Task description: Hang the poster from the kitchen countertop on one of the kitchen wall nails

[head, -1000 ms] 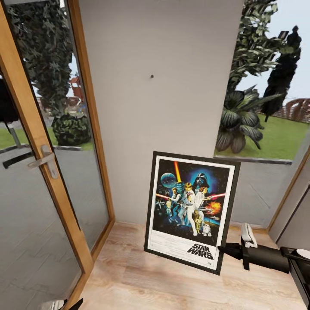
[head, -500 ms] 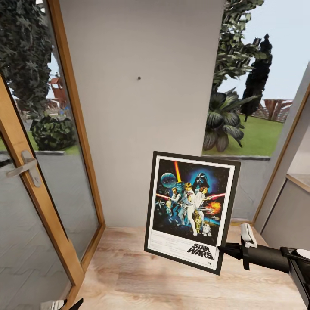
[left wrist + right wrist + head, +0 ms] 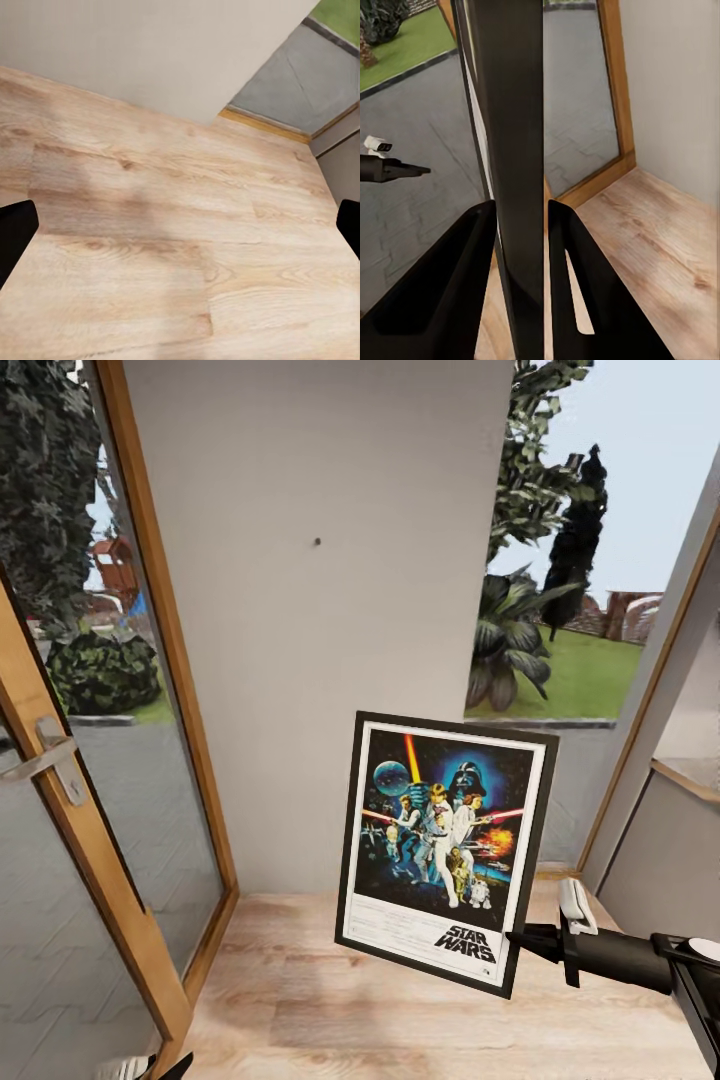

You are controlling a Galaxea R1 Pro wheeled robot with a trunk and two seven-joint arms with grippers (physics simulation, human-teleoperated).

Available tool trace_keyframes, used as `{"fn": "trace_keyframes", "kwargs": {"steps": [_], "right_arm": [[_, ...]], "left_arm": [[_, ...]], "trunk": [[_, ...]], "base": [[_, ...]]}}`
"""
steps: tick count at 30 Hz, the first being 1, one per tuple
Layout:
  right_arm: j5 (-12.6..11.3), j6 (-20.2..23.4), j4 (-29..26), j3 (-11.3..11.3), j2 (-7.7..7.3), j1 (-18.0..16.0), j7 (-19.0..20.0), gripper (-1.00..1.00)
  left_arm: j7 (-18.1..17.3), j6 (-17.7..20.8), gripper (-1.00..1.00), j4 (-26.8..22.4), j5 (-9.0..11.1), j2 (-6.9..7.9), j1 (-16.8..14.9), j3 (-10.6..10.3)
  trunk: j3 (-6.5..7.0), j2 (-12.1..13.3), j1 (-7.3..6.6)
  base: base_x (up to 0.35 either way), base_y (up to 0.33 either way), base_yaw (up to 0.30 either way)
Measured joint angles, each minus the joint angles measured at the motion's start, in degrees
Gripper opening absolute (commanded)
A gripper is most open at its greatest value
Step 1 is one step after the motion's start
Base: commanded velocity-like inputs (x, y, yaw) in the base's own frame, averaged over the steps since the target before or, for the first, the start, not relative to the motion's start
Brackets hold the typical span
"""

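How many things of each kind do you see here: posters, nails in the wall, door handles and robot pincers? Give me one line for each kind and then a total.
Posters: 1, the poster gripped at its lower right edge
Wall nails: 1, the nail in the grey wall above it
Door handles: 1, the door handle on the glass door
Pincers: 2, the right pincer and the left pincer
Total: 5
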Motion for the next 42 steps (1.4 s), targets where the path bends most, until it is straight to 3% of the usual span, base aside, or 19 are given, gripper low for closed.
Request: {"fn": "trace_keyframes", "kwargs": {"steps": [42], "right_arm": [[-0.08,0.00,-0.01,-0.01,0.00,0.00,0.00,-1.00]], "left_arm": [[0.01,0.01,1.00,0.00,0.00,0.00,0.00,0.00]], "trunk": [[0.01,-0.01,-0.03]], "base": [[0.313,0.048,-0.002]]}}
